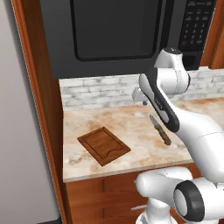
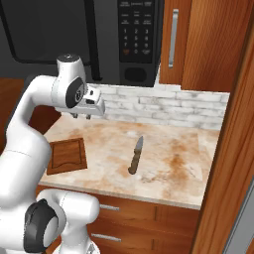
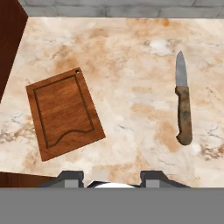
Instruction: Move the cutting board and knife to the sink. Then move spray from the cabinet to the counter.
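Counter (image 1: 131, 122) of beige stone with rusty blotches spanned the scene below a pale brick backsplash (image 1: 100, 94), with a black microwave (image 1: 109, 30) mounted above it and wooden drawers (image 2: 144, 218) under its front edge. In the right base view, a reddish-brown wall cabinet (image 2: 198, 44) hung to the right of the microwave, its door closed and fitted with a vertical metal handle (image 2: 173, 37). The white arm (image 1: 192, 131) rose from the lower right of the left base view and bent forward over the worktop. The board (image 3: 64, 113) lay flat on the counter toward its left end, near the front edge, turned at a slight angle to that edge; a groove ran parallel to its rim and a small hole sat at one corner. The knife (image 3: 183, 98) lay flat on the counter to the right of the board and well apart from it, with bare stone between them; its blade pointed toward the backsplash and its wooden handle toward the front edge. The gripper (image 2: 82, 115) hung above the counter in front of the backsplash, pointing downward, clear of both the board and the knife and touching neither. In the hand view, the two fingertips (image 3: 70, 179) stood separated with a gap between them and nothing lodged in that gap, so the jaws were parted and empty. From that view, the board sat to the left of the gap and the knife to the right.
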You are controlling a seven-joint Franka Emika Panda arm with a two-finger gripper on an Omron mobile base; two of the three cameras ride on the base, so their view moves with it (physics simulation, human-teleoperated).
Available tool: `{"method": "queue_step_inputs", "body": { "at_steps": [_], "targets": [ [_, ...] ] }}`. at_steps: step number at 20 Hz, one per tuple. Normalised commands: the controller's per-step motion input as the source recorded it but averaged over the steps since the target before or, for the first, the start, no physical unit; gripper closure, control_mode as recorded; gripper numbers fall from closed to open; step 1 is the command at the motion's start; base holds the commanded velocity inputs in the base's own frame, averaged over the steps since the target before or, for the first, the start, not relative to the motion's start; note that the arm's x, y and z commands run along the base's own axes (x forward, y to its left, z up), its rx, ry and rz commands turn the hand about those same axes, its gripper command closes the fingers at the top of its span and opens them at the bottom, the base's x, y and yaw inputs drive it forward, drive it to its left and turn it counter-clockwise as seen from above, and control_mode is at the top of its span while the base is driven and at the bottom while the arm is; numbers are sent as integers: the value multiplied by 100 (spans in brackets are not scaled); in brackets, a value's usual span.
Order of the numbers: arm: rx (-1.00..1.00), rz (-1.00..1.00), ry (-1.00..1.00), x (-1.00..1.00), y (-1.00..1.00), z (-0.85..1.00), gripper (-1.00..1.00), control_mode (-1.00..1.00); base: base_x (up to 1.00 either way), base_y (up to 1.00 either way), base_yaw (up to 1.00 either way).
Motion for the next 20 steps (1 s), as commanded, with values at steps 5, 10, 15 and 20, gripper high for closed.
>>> {"method": "queue_step_inputs", "body": {
  "at_steps": [5, 10, 15, 20],
  "targets": [
    [0, 0, -2, -18, 0, 0, -100, -100, 0, 0, 0],
    [0, 0, -7, -64, 0, -1, -100, -100, 0, 0, 0],
    [0, 0, 7, -44, 0, -16, -100, -100, 0, 0, 0],
    [0, 0, 1, -50, 0, -5, -100, -100, 0, 0, 0]
  ]
}}
